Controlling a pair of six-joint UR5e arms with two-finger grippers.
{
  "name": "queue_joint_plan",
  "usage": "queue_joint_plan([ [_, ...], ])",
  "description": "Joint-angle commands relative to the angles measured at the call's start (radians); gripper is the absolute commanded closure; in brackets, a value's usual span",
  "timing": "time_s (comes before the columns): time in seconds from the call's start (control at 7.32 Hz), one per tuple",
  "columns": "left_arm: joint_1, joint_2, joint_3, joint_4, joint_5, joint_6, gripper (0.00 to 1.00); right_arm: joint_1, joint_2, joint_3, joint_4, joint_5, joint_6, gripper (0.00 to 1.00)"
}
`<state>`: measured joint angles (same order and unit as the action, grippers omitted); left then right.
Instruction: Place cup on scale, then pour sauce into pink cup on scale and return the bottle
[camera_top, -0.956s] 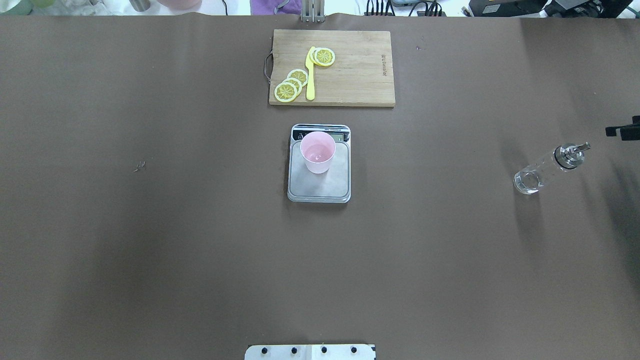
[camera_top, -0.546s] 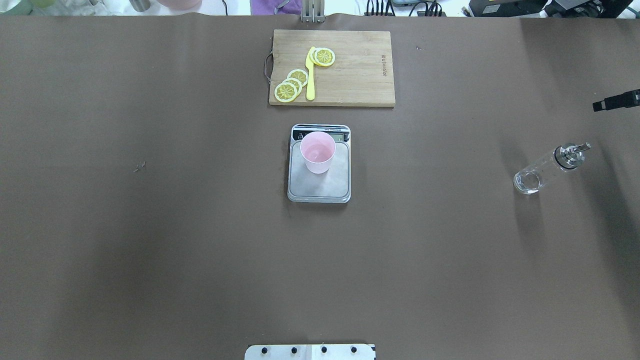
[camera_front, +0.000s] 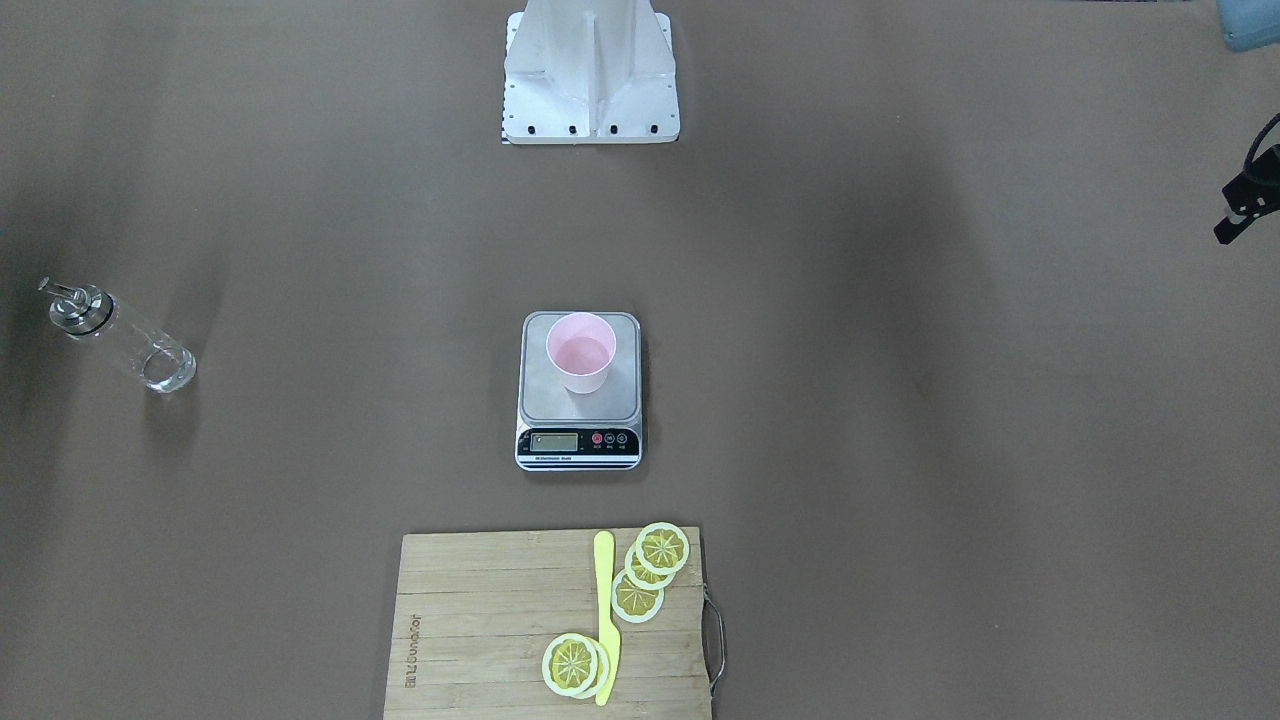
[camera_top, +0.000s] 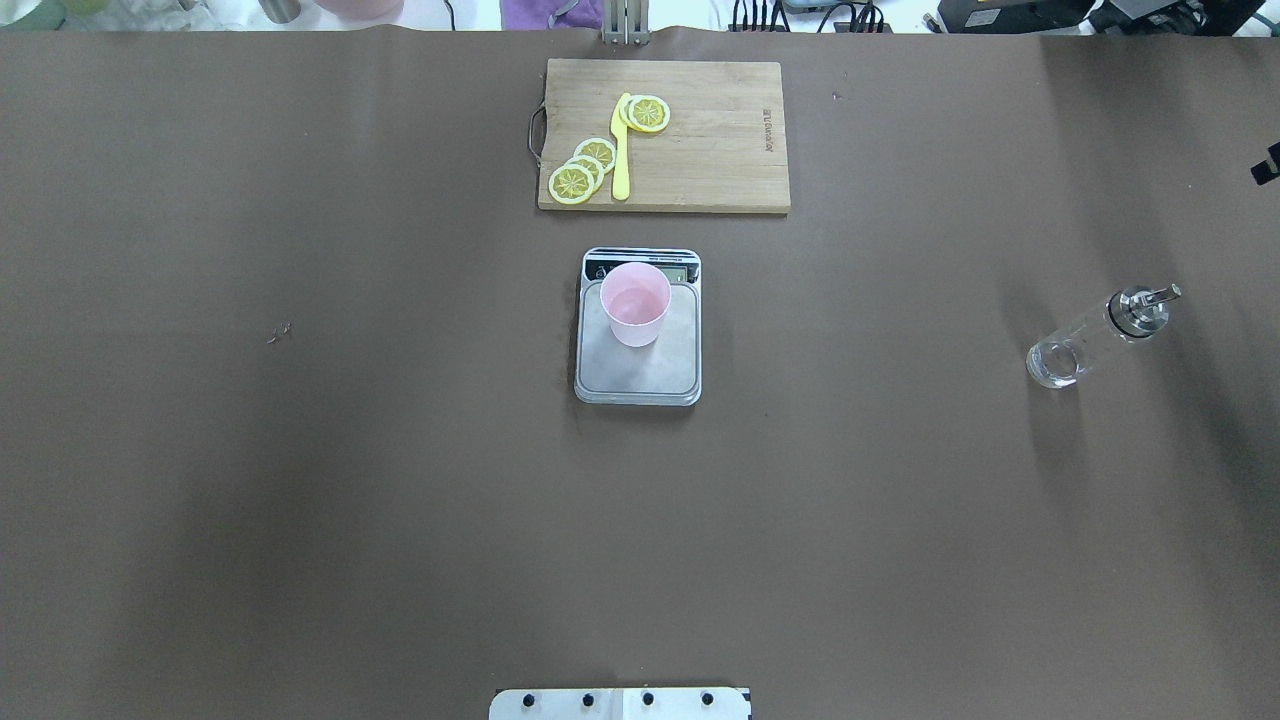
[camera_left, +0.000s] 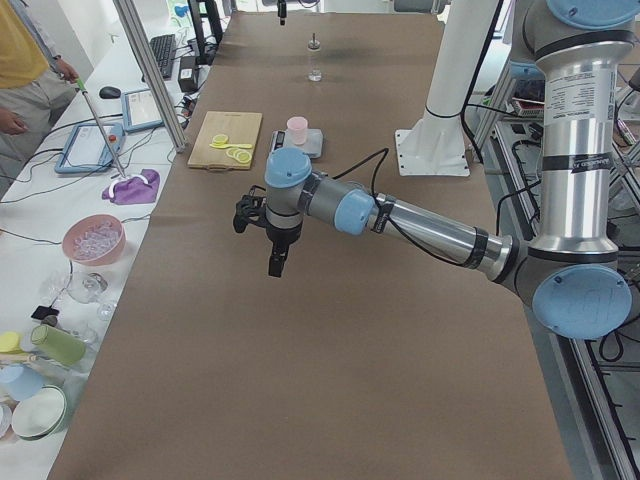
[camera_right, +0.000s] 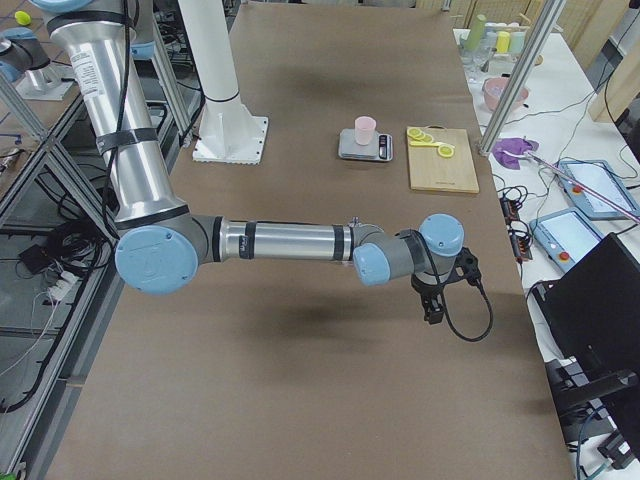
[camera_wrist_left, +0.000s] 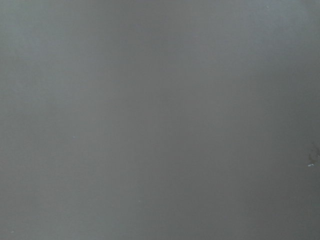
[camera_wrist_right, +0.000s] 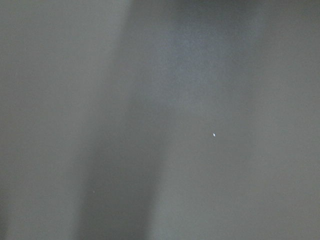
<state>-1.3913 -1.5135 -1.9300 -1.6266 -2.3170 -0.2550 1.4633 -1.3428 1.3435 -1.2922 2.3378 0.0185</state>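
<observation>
Left gripper (camera_left: 276, 266) hangs off the near arm in the left side view, fingers pointing down over bare brown table (camera_top: 300, 450), well short of the scale (camera_top: 640, 375). From that angle I cannot tell whether its fingers are spread or pressed together, and the front-facing view only catches a black sliver of it at the edge. On the other side, the right gripper (camera_right: 433, 314) also points down above the table, out toward the operators' edge, with a cable looping beneath it. I cannot tell its finger state either, and nothing shows between the fingers of either one. Both wrist cameras give me only plain table surface.

I see the cup (camera_top: 634, 303) standing upright about the middle of the scale's silver platform, its rim open to the top. I find the bottle (camera_top: 1090, 335) standing on the table on the robot's right, well apart from the scale and from both grippers, metal cap and spout on top. Beyond the scale lies a wooden cutting board (camera_top: 700, 140) with lemon slices (camera_top: 580, 170) and a yellow knife (camera_top: 621, 150) on it
</observation>
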Motion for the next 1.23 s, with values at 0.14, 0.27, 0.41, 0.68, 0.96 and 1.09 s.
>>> queue_joint_plan([
  [0.14,-0.002,-0.007,0.081,0.02,-0.016,0.013,0.02,0.078,-0.253,0.238,-0.036,-0.052,-0.034,0.0],
  [0.27,-0.008,0.01,0.082,0.024,-0.1,0.013,0.02,0.084,-0.287,0.237,-0.041,-0.051,-0.032,0.0],
  [0.41,-0.012,0.031,0.08,0.018,-0.132,0.013,0.02,0.084,-0.309,0.24,-0.038,-0.045,-0.032,0.0],
  [0.68,-0.069,0.045,0.066,0.019,-0.139,0.013,0.02,0.084,-0.375,0.291,-0.03,-0.028,-0.035,0.0],
  [0.96,-0.072,0.076,0.04,0.011,-0.139,0.013,0.02,0.084,-0.439,0.338,-0.036,-0.018,-0.035,0.0],
  [1.09,-0.072,0.076,0.034,0.007,-0.133,0.014,0.02,0.084,-0.459,0.35,-0.038,-0.014,-0.034,0.0],
])
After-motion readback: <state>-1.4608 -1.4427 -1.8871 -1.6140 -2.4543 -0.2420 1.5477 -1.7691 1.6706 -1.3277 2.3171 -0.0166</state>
